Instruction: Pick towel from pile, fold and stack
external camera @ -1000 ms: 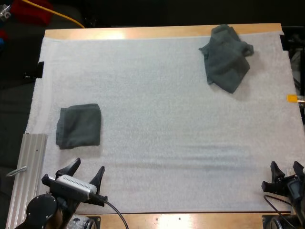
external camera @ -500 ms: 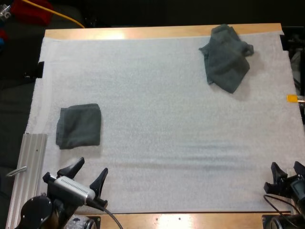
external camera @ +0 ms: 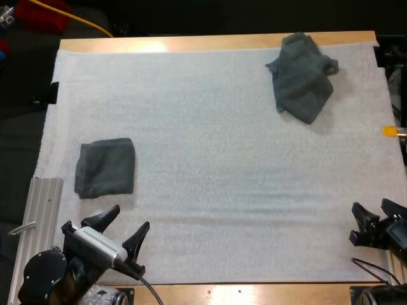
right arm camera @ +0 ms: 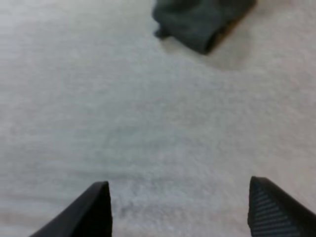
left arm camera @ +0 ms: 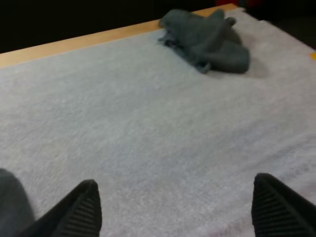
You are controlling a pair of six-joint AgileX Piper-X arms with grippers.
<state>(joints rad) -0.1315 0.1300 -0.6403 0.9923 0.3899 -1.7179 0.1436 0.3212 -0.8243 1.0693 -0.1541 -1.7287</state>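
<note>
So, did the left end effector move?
Yes. The left end effector shifted slightly right in the high view, judged against the folded towel, which stayed put.

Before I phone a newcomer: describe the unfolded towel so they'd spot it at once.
On the white mat, go to the far right corner. The crumpled towel lies there in a lumpy heap, unlike the flat, square folded towel at near left.

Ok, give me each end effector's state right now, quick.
Left end effector: open, holding nothing.
Right end effector: open, holding nothing.
</note>
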